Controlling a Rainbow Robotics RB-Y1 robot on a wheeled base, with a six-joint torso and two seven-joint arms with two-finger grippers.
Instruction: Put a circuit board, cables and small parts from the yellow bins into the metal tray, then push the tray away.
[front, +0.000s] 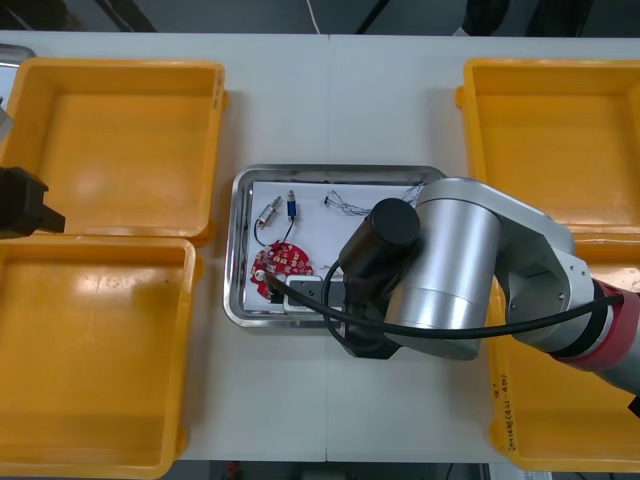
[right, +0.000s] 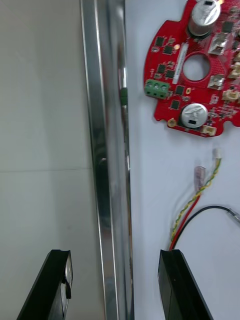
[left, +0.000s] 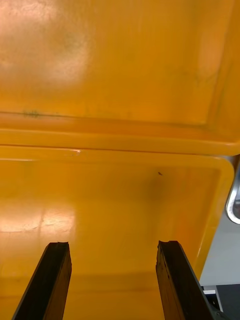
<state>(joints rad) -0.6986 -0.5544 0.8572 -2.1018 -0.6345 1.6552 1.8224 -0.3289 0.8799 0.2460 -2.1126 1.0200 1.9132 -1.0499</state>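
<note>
**Item: loaded tray, push step – handling notes**

**Front view.** The tray (front: 233, 250) is on the table (front: 330, 90), midway between the bins (front: 110, 150). It holds the board (front: 283, 265), cables (front: 345, 205) and small parts (front: 272, 212). Loading looks complete, so the push is judged to be the step in hand. The right arm (front: 450, 270) is over the tray's near rim. The left arm (front: 22, 203) is moving at the table's left edge, over the two left bins.

**Right wrist view.** The right gripper (right: 114, 255) is wide open and holds nothing. Its fingers straddle the tray rim, one outside over the table and one inside over the white floor. A red and yellow cable (right: 197, 200) runs up to the inner finger, with a black cable (right: 210, 210) just beside it. The board lies farther along, near the rim.

- Bear on the rim only, and keep the inner finger off the cables.
- Push low, straight and slowly up the lane between the bins, so the tray does not twist and the contents do not slide.

**Left wrist view.** The left gripper (left: 112, 246) is spread wide and empty above bare bin floors. It is best left out of the push.
</note>
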